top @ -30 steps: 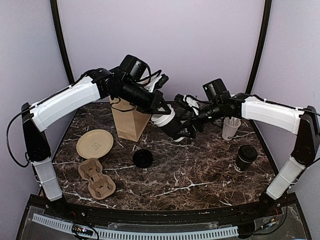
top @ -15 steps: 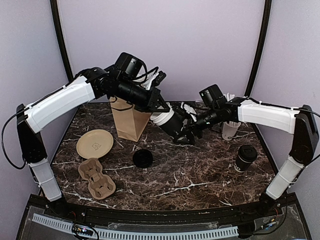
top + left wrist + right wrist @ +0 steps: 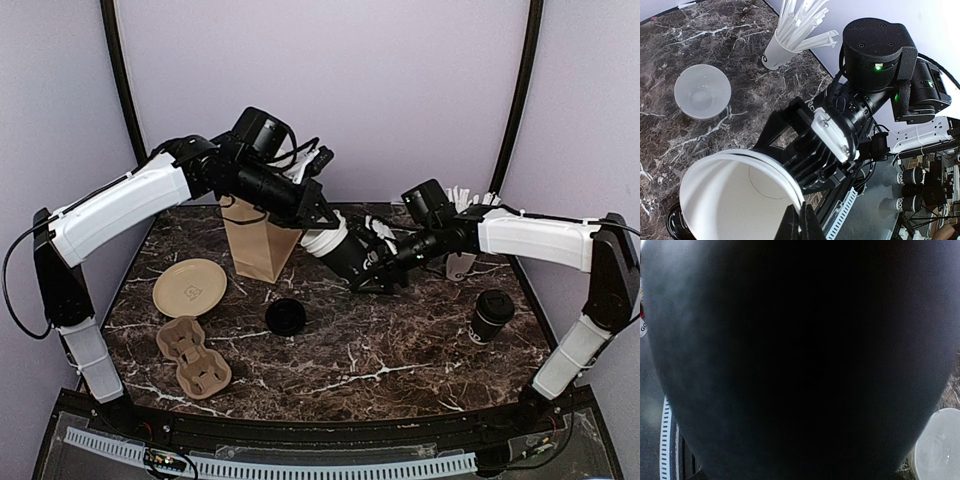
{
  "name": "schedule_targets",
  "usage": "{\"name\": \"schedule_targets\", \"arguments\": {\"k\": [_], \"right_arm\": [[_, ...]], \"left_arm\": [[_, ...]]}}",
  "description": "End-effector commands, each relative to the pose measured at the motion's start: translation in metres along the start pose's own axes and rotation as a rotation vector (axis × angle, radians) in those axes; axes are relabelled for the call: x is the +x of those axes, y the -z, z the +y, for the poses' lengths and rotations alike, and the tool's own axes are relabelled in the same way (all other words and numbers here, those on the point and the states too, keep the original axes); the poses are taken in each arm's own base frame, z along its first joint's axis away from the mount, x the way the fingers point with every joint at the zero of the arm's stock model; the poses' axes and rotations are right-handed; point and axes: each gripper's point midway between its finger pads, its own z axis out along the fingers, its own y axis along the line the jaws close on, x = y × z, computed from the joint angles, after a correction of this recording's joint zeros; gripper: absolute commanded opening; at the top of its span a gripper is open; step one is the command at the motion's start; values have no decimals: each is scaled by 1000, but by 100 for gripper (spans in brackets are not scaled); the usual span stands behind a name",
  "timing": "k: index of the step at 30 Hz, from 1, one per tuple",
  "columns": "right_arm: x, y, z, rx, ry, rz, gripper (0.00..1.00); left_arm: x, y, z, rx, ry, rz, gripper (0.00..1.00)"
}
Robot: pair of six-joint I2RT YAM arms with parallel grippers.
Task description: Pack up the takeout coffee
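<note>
Two robot arms met above the far middle of a dark marble worktop (image 3: 400,350). Between them hung an open coffee cup (image 3: 340,252), black outside and white inside, tilted with its mouth up and to the left.

Over the past second the right arm had dropped lower and pressed in towards the cup's base, while the left arm barely moved. The left pincer (image 3: 799,222) was nearly closed, pinching the cup's rim. The right pincer (image 3: 385,268) sat against the cup's lower end. Its own camera showed almost nothing but black, so whether it had closed on the cup could not be told. This looked like a handover or a two-armed steadying of the cup, with packing not yet begun.

The cup's black lid (image 3: 286,316) lay on the worktop, near and left of the cup. A lidded coffee cup (image 3: 491,314) stood upright at the right side. A brown paper bag (image 3: 258,245) stood far left, and a cardboard carrier (image 3: 193,356) lay near left, with no cup in either.

Little writing could be read. The lidded cup's white lettering was too small. The white cup of straws (image 3: 774,50) showed a cut-off dark letter or two. A fragment like "GO" sat at the left edge of the right wrist view.
</note>
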Motion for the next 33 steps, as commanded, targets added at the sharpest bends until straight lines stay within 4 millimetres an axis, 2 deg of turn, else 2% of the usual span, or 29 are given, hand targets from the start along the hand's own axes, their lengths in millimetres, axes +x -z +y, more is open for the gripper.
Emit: {"name": "schedule_targets", "arguments": {"k": [1, 8, 14, 19, 28, 30, 33], "right_arm": [[13, 3, 13, -17, 4, 1, 61], [13, 9, 12, 21, 30, -9, 56], [36, 5, 12, 9, 1, 24, 54], [43, 4, 12, 9, 0, 34, 54], [44, 7, 11, 10, -4, 30, 54], [42, 14, 9, 14, -10, 16, 54], [33, 31, 4, 32, -16, -25, 54]], "left_arm": [[-19, 42, -17, -7, -60, -104, 0], [-22, 53, -15, -34, -66, -112, 0], [-38, 91, -13, -115, -98, -187, 0], [-46, 120, -16, -146, -110, -231, 0], [-47, 134, -16, -175, -116, -248, 0], [-44, 138, -10, -214, -124, -239, 0], [-30, 141, 3, -285, -136, -186, 0]]}}
